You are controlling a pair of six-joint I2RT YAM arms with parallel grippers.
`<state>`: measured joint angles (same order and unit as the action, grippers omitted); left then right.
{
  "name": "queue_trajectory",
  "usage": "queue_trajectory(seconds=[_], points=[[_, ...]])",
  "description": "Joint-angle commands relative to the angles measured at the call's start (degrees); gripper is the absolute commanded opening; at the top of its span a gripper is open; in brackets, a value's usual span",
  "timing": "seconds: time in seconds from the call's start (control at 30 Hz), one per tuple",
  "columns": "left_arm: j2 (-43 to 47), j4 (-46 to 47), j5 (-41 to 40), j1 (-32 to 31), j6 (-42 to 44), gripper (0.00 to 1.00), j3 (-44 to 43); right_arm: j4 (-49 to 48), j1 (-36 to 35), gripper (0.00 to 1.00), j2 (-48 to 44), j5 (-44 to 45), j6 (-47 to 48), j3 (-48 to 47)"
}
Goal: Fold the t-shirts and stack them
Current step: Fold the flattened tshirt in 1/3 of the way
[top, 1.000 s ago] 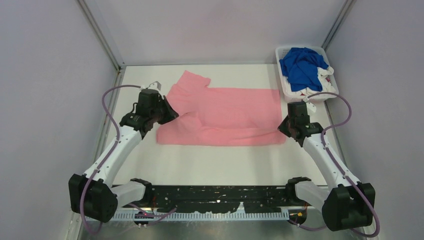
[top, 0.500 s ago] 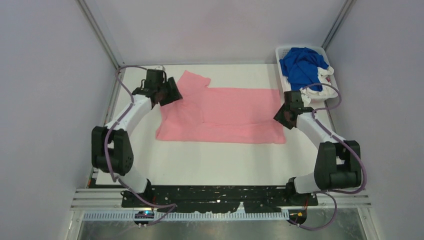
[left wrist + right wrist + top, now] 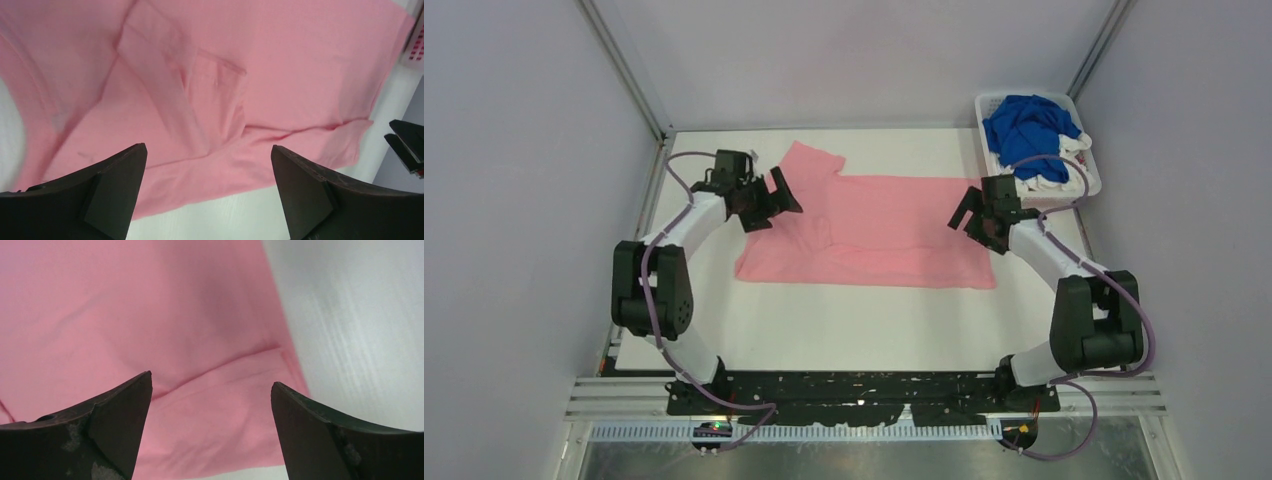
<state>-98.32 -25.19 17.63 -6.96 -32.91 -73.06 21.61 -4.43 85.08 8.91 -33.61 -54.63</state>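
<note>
Top external view: the pink t-shirt (image 3: 874, 225) lies flat across the middle of the white table (image 3: 824, 320), spread sideways, with one sleeve (image 3: 809, 160) jutting toward the far left and its near edge doubled over in a long fold. Over the shirt's left end sits the left claw (image 3: 774, 200), fingers spread wide and nothing between them. At the shirt's right edge sits the right claw (image 3: 969, 212), likewise released and empty. So the shirt stretches between the two claws, each poised over one end. The left wrist view looks down past the left claw (image 3: 208, 148) onto the rumpled shoulder part of the pink t-shirt (image 3: 280, 65), creases and a folded flap showing, with the dark tip of the right claw (image 3: 407, 145) at the far edge of the cloth. The right wrist view shows the right claw (image 3: 211, 380) open above the corner of the pink t-shirt (image 3: 150, 315), a fold line running across the cloth beneath it and bare table to one side. In the far right corner, just beyond the right claw, stands a white slatted basket (image 3: 981, 110) holding a crumpled blue t-shirt (image 3: 1029, 125) on top of white shirts (image 3: 1049, 172).
</note>
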Motion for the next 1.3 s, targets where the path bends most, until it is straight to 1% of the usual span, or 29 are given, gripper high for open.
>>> queue_trajectory(seconds=[0.0, 0.1, 0.2, 0.3, 0.4, 0.53, 0.6, 0.7, 0.8, 1.0, 1.07, 1.13, 1.27], points=[[3.4, 6.6, 5.0, -3.1, -2.1, 1.00, 8.0, -3.9, -6.4, 0.95, -2.7, -5.0, 1.5, 4.8], [2.6, 8.7, 4.4, -3.5, -2.8, 1.00, 11.9, -6.4, -9.0, 0.95, -1.0, -6.9, 0.9, 7.2], [1.2, 10.1, 4.5, -3.6, -3.3, 1.00, 14.6, -8.5, -9.5, 0.96, 1.1, -7.8, 0.4, 9.4], [0.5, 10.6, 5.2, -4.0, -3.8, 1.00, 17.4, -8.4, -9.6, 0.95, 2.5, -7.9, -0.6, 11.4], [1.5, 11.3, 5.1, -5.1, -4.5, 1.00, 21.3, -7.2, -9.6, 0.95, 0.6, -6.5, -1.7, 13.8], [4.1, 12.4, 3.7, -7.3, -5.4, 1.00, 27.2, -5.3, -9.3, 0.95, -3.2, -7.0, -2.0, 17.7], [5.4, 12.0, 3.3, -8.1, -5.6, 1.00, 29.9, -2.9, -8.8, 0.95, -5.3, -7.3, -2.0, 19.0], [8.1, 10.5, 2.7, -9.0, -6.0, 1.00, 33.6, 1.0, -8.5, 0.95, -8.3, -7.4, -2.0, 21.0], [12.8, 8.8, 0.9, -10.6, -7.0, 1.00, 38.2, 4.2, -8.1, 0.95, -12.4, -6.5, -2.6, 22.3], [21.9, 5.8, -1.1, -17.4, -10.7, 1.00, 45.3, 11.5, -8.0, 0.95, -19.2, -5.4, -3.6, 24.6], [24.0, 4.5, -0.9, -19.6, -12.1, 1.00, 46.7, 14.0, -8.0, 0.96, -21.1, -5.9, -3.9, 25.5], [26.3, 2.8, -2.6, -21.6, -13.2, 1.00, 47.5, 15.4, -8.0, 0.96, -23.0, -5.6, -4.4, 26.5], [31.8, -1.1, -4.9, -23.5, -14.3, 1.00, 48.8, 17.9, -8.1, 0.96, -26.7, -5.0, -5.4, 27.9]])
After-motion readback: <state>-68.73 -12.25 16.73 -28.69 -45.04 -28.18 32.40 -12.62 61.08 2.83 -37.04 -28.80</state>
